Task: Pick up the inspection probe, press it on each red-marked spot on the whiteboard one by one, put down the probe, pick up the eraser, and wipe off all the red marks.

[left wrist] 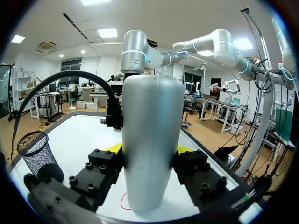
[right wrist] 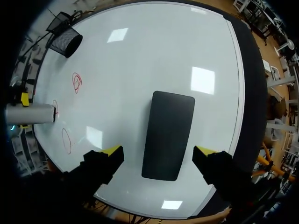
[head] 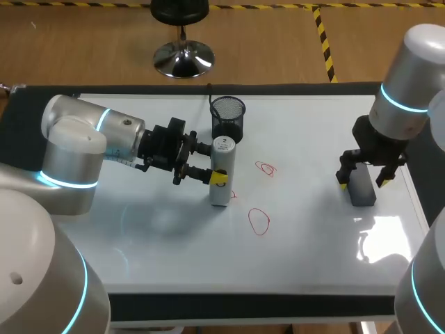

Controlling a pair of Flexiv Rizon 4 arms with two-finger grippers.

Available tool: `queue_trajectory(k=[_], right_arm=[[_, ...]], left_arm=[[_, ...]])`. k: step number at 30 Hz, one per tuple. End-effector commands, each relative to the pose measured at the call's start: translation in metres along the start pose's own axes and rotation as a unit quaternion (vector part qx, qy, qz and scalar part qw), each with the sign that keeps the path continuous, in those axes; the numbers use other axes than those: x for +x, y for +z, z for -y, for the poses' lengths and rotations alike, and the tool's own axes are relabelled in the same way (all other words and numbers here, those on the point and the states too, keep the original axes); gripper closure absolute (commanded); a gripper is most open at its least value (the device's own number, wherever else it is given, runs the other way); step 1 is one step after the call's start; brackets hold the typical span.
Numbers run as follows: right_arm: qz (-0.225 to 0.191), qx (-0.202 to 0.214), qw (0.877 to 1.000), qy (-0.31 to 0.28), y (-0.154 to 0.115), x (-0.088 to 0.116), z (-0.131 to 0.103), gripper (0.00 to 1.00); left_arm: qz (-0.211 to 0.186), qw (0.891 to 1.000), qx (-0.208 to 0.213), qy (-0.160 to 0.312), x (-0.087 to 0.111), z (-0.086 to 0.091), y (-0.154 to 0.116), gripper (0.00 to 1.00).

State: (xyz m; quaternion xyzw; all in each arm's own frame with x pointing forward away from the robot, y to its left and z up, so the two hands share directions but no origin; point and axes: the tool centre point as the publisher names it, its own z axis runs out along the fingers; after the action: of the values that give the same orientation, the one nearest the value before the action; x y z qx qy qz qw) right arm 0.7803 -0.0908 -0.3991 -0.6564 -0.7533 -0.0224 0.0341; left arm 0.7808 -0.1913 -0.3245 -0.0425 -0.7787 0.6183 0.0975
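On the table, the whiteboard [head: 139,229] carried all items recorded. Our left gripper [head: 214,163] came in from the side, its fingers clamped on the inspection probe [head: 222,158], which stood upright near the board's middle. Our right gripper [head: 361,184] hung over the eraser [head: 361,193] lying near the board's right edge. Its fingers were spread to either side of the eraser and, as far as we could judge, did not touch it. Behind the probe stood a black mesh cup [head: 228,115]. Smallest were the marks: a red scribble [head: 266,168] to the right of the probe, a red oval [head: 259,221] nearer us, and a small red mark [head: 232,195] partly hidden at the probe's foot.

We judged two risks. The foot appeared to sit beside the small mark rather than on it, so a press could miss. The probe's smooth wall could also slide in the fingers under a hard push.

The probe was pale silver-grey, a rounded cylinder with a flat white cap.
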Motion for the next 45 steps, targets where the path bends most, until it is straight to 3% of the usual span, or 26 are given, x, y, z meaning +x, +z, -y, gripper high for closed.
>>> queue_trajectory(k=[1, 32, 33, 34, 36, 39, 41, 45], right_arm=[[0.0, 0.0, 1.0, 0.0, 0.003, 0.0, -0.005, 0.0], [0.018, -0.013, 1.0, 0.013, 0.018, -0.008, -0.019, 0.0], [0.019, -0.013, 1.0, 0.014, 0.019, -0.008, -0.02, 0.06], [0.02, -0.014, 1.0, 0.014, 0.02, -0.009, -0.02, 0.19], [0.02, -0.014, 1.0, 0.015, 0.021, -0.009, -0.021, 0.54], [0.022, -0.015, 1.0, 0.016, 0.023, -0.01, -0.021, 0.76], [0.024, -0.015, 0.999, 0.017, 0.025, -0.011, -0.021, 1.0], [0.024, -0.017, 0.999, 0.021, 0.024, -0.013, -0.02, 1.0]], left_arm=[[0.001, 1.0, 0.001, 0.0, 0.003, -0.011, 0.003, 1.0], [0.001, 1.0, 0.001, 0.0, 0.003, -0.011, 0.003, 1.0], [0.001, 1.0, 0.001, 0.0, 0.003, -0.011, 0.003, 1.0], [0.001, 1.0, 0.001, 0.0, 0.003, -0.011, 0.003, 1.0], [0.001, 1.0, 0.001, 0.0, 0.003, -0.011, 0.003, 1.0], [0.001, 1.0, 0.001, 0.0, 0.003, -0.011, 0.003, 1.0], [0.001, 1.0, 0.001, 0.0, 0.003, -0.011, 0.003, 1.0], [0.001, 1.0, 0.001, 0.0, 0.003, -0.011, 0.003, 1.0]])
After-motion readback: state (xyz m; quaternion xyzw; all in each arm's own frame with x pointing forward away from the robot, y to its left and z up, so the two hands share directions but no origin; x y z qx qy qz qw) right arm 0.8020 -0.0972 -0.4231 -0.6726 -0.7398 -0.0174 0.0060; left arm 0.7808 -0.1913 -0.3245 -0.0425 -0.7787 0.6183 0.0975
